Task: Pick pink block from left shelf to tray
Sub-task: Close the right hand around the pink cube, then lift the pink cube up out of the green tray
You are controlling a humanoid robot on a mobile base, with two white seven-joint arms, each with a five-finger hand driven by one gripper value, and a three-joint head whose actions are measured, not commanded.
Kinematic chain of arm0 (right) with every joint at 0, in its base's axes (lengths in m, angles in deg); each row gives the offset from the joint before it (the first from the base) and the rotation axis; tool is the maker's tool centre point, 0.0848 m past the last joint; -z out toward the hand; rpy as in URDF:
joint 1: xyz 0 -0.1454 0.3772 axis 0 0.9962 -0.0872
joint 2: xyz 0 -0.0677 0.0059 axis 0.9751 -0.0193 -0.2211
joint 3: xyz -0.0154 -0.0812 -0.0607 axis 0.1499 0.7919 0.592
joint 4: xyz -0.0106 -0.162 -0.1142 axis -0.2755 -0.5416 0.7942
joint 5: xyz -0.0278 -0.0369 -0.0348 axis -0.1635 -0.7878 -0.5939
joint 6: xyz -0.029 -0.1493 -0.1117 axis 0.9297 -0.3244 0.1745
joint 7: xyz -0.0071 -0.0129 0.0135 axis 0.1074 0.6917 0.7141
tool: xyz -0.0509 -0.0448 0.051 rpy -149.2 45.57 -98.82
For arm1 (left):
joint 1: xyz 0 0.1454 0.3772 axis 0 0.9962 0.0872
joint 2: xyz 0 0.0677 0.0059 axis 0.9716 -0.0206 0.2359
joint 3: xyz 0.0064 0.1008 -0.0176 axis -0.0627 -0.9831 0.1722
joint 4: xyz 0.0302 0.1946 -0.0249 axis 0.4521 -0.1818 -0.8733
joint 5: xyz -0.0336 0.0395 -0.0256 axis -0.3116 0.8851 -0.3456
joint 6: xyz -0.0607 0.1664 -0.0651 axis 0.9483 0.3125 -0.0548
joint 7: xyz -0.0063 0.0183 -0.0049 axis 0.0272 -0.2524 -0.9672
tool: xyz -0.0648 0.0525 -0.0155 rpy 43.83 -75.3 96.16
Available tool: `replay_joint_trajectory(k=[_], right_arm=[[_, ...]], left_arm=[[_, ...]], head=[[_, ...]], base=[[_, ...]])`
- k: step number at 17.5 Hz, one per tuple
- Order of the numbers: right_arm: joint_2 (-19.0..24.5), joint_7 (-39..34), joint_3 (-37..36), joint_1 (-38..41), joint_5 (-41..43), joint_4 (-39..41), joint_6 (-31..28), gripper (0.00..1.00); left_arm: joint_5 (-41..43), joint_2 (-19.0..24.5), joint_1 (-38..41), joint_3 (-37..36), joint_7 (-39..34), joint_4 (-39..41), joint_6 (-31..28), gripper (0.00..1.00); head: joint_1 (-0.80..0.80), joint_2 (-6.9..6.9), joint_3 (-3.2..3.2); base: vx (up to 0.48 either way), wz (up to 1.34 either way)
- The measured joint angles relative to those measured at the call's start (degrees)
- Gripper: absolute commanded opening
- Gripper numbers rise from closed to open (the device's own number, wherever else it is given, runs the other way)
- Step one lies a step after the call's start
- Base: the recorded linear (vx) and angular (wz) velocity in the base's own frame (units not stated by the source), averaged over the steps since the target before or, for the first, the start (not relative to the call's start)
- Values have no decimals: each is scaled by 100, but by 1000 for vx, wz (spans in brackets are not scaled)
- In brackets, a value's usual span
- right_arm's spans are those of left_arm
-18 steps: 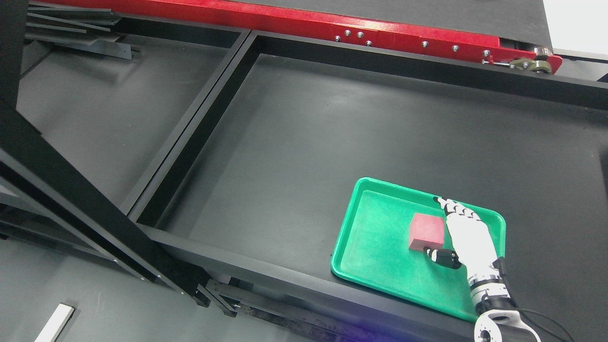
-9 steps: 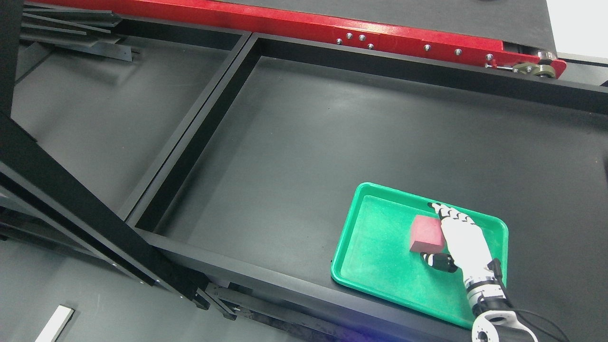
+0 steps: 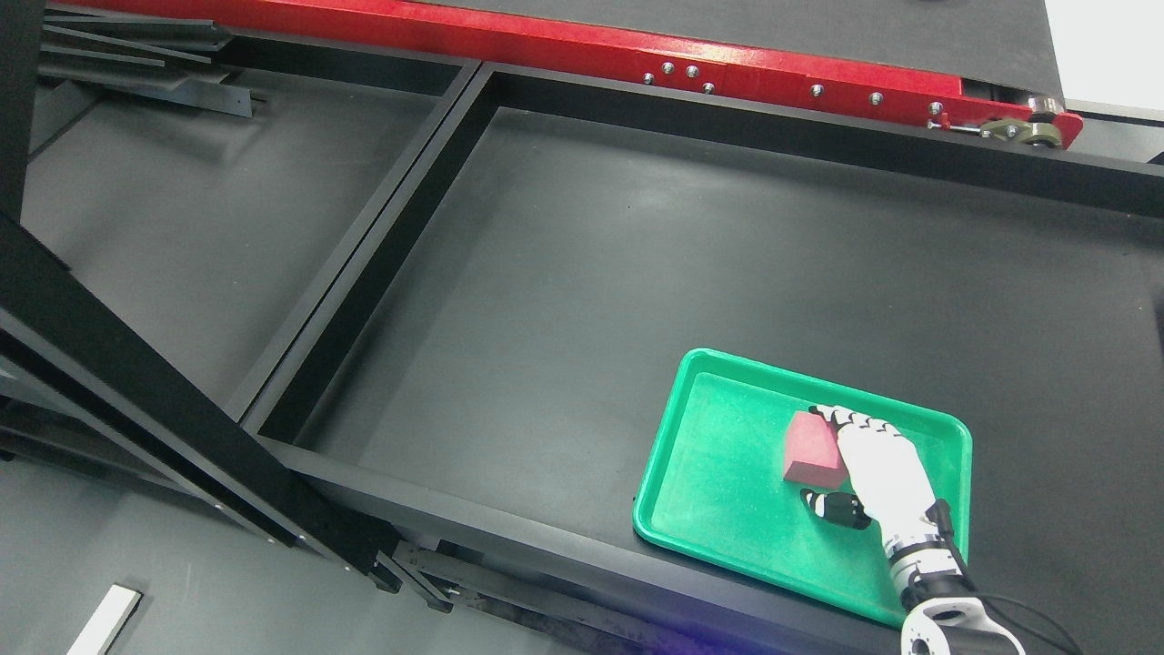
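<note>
The pink block [image 3: 812, 448] lies flat inside the green tray [image 3: 718, 473], toward its right half. My right hand [image 3: 832, 459], white with black fingertips, comes in from the lower right and hangs over the block's right side. Its fingers [image 3: 850, 421] drape across the block's top far corner. The thumb [image 3: 832, 507] sits just below the block's near edge, a small gap apart from it. The hand is open and grips nothing. The block's right edge is hidden under the palm. My left arm does not show.
The tray rests at the front right of a black shelf compartment [image 3: 637, 255] with raised rims. A second compartment [image 3: 200, 209] lies to the left behind a black divider. A red beam [image 3: 564, 41] runs along the back. A black post [image 3: 155, 400] crosses the lower left.
My right hand has moved slightly left and down, and its fingertips have slid down onto the block's far corner. The block has stayed put in the tray. The camera shifted slightly.
</note>
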Motion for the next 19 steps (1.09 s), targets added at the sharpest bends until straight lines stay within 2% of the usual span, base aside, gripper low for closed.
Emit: replay_joint_trajectory(k=[3, 4, 6, 10, 19], right_arm=[[-17, 52, 21, -22, -30, -66, 62, 11], [-18, 52, 20, -27, -28, -83, 109, 3], [14, 30, 0, -34, 21, -108, 248, 0], [66, -31, -150, -66, 332, -134, 582, 1], [3, 1311, -579, 8, 1129, 36, 1468, 2]], left_arm=[[0, 0, 0, 0, 0, 0, 0, 100], [0, 0, 0, 0, 0, 0, 0, 100], [0, 0, -1, 0, 0, 0, 0, 100], [0, 0, -1, 0, 0, 0, 0, 100], [0, 0, -2, 0, 0, 0, 0, 100]], head=[[0, 0, 0], [0, 0, 0], [0, 0, 0], [0, 0, 0], [0, 0, 0]], base=[[0, 0], [0, 0], [0, 0], [0, 0], [0, 0]])
